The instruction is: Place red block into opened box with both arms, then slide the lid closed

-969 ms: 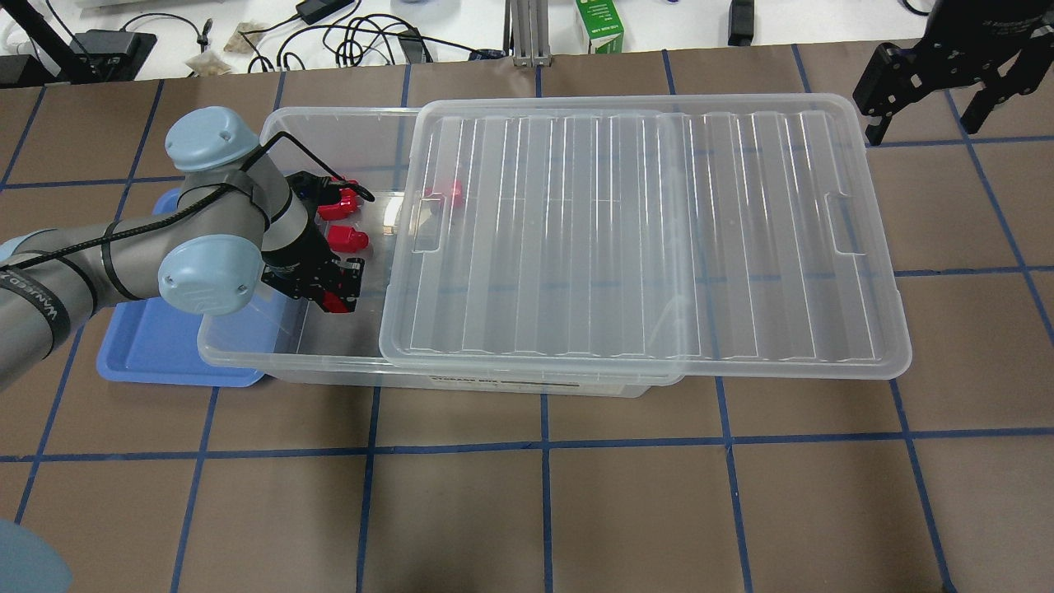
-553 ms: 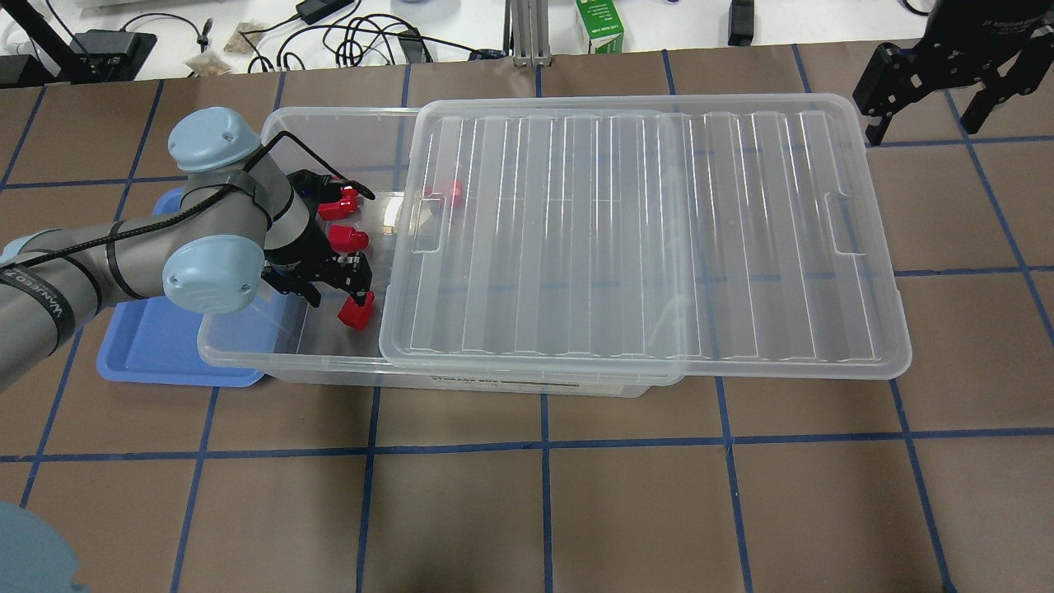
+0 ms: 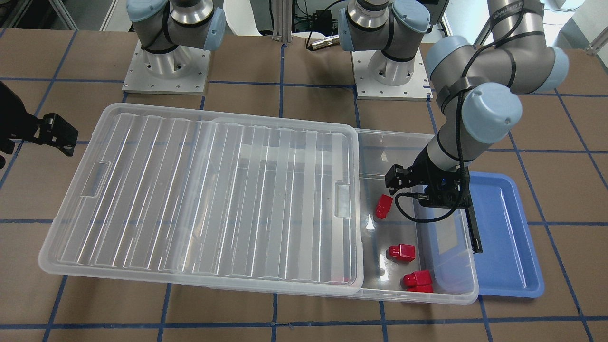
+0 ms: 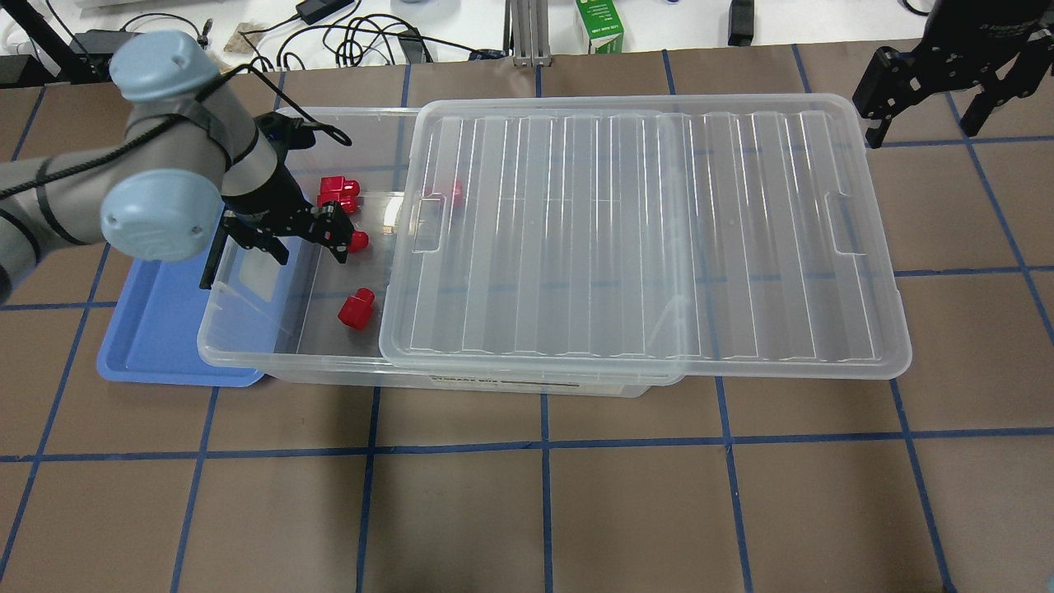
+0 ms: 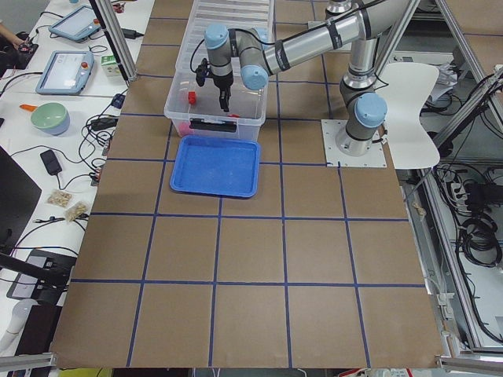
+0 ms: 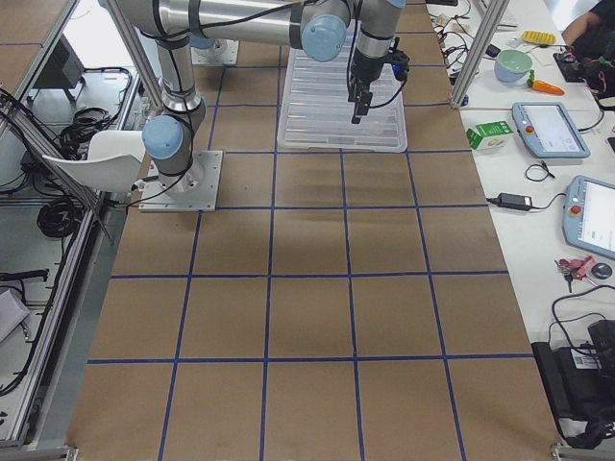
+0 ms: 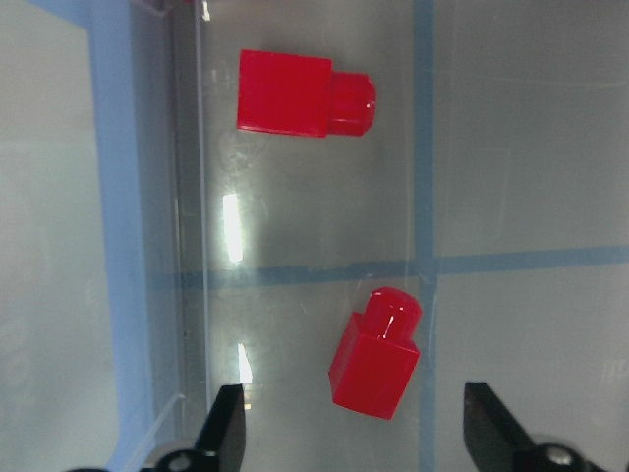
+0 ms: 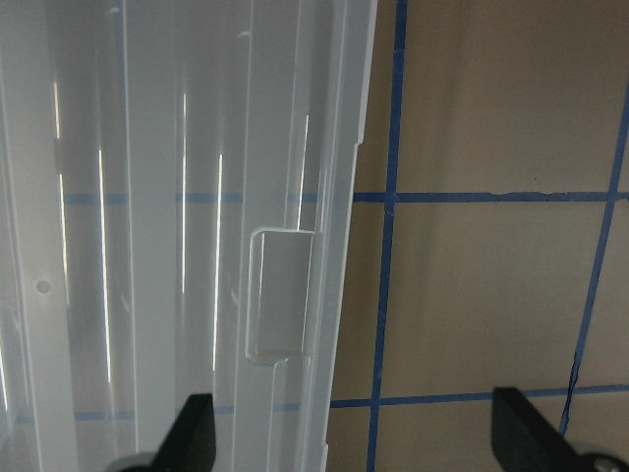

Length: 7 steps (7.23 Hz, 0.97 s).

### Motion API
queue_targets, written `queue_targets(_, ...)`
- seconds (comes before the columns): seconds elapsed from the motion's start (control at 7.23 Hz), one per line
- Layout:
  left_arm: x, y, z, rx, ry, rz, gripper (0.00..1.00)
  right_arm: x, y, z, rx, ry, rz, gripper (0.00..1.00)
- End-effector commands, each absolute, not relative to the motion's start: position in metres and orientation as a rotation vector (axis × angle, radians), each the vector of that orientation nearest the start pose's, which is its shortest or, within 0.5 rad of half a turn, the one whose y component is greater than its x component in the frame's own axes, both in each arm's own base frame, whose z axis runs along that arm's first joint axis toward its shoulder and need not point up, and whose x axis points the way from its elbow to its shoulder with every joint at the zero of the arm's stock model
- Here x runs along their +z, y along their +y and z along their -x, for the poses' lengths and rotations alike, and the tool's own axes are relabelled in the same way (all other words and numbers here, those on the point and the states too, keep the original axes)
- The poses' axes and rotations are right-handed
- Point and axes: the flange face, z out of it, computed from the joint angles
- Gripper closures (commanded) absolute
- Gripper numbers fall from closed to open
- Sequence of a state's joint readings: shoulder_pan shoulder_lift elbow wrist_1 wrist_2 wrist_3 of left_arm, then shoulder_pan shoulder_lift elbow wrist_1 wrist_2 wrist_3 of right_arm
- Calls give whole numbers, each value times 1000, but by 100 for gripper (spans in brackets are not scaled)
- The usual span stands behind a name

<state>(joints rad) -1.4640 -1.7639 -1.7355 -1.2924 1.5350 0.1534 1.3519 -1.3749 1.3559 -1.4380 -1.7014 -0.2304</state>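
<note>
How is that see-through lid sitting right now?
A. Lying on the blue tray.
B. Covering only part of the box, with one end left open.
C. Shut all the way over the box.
B: the lid sits shifted along the box, leaving the end with the red blocks uncovered.

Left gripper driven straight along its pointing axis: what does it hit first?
Probably the red block lying on the floor of the box. The wrist view shows it between the open fingers of the left gripper, so they may straddle it and touch the floor instead. Height is unclear.
</note>
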Motion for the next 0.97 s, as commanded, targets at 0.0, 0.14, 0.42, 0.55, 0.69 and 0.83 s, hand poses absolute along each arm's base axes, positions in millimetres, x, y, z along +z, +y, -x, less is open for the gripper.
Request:
queue_targets(0.0,432,-545,92,111,3179,-83,11,469,-585,33,202,3242,-24,0)
queue_targets(0.14,463,-540,93,89,3165,-91,8,454,-596,58,205,3234,-79,0)
queue_targets(0.42,499,-519,109,18,3078,-156,0,405,-615,79,331,3199,-31,0)
queue_targets(0.55,497,-515,110,20,3091,-152,0,399,-617,79,347,3191,-12,0)
queue_targets(0.69,500,-517,114,-10,3178,-147,0,396,-617,79,360,3185,-7,0)
queue_targets(0.83,501,-519,114,-23,3183,-140,0,382,-611,77,404,3171,45,0)
